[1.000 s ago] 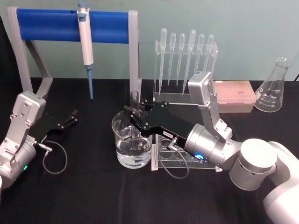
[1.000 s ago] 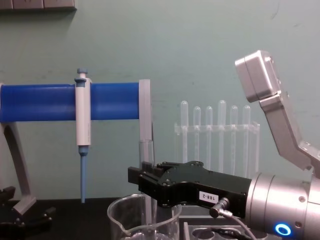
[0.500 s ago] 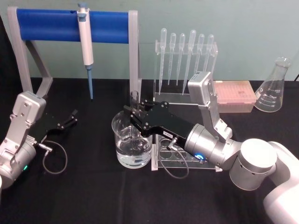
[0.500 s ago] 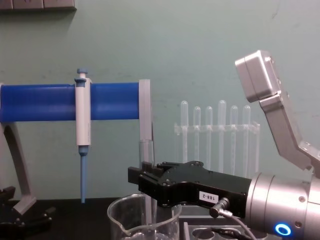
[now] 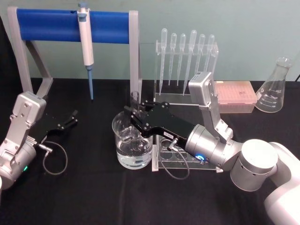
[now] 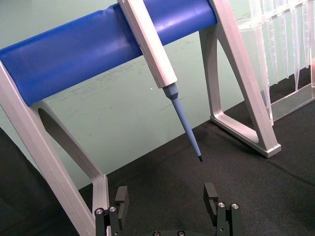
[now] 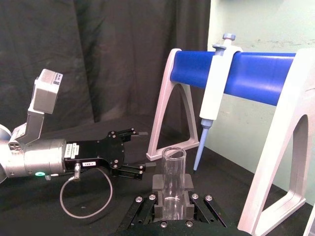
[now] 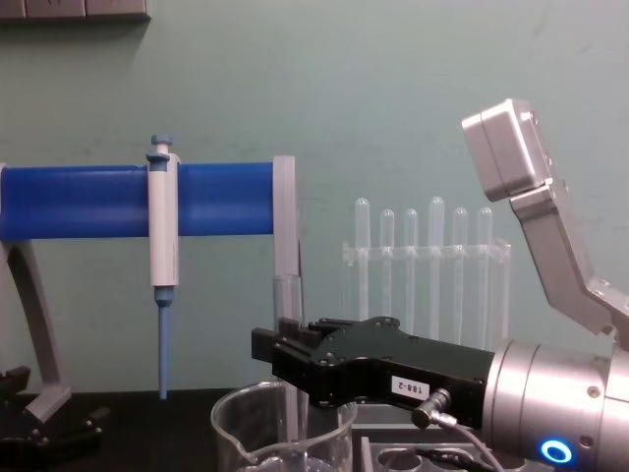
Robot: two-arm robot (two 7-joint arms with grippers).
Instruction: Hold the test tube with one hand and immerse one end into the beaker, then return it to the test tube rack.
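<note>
The beaker [image 5: 118, 138] stands on the black counter [image 5: 93, 192], just beside the test tube rack [image 5: 174, 158]. Over it the right pincer [image 5: 133, 112] is clamped on the test tube [image 8: 287, 297] — upright, its lower end inside the beaker. At the left, the left pincer [image 5: 71, 117] sits low over the counter — fingers spread.

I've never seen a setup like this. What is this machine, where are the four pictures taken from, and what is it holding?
It is a two-armed robot at a black table. One camera looks down from its head, one forward from its chest, and one sits on each wrist. The right gripper has its jaws shut on a clear glass test tube, upright, lower end inside the wide glass beaker of clear liquid. The left gripper sits idle at the left, jaws open. Behind hang a white blue-tipped pipettor and thin plastic pipettes.
</note>
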